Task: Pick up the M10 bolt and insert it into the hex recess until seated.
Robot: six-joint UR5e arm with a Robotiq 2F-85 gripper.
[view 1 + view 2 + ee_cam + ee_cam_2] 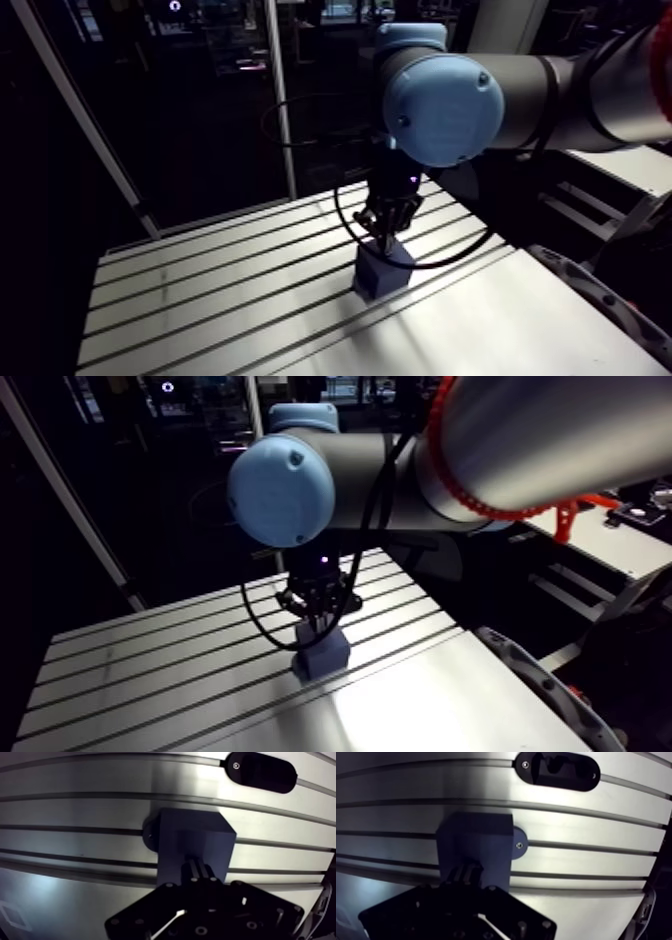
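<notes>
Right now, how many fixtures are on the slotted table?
2: a blue block directly under the hand, and a black oval plate farther ahead of it. The hand may hide smaller parts.

A: Table [200,300]?
B: Silver-grey, with dark parallel slot stripes.
A: Block [192,844]?
B: Dark navy blue, plain. Its round tab [518,847] is the same blue.
A: Gripper [197,872]?
B: Black. The oval plate [556,772] on the table is black too.
A: Joint cap [440,105]?
B: Light blue.
</notes>
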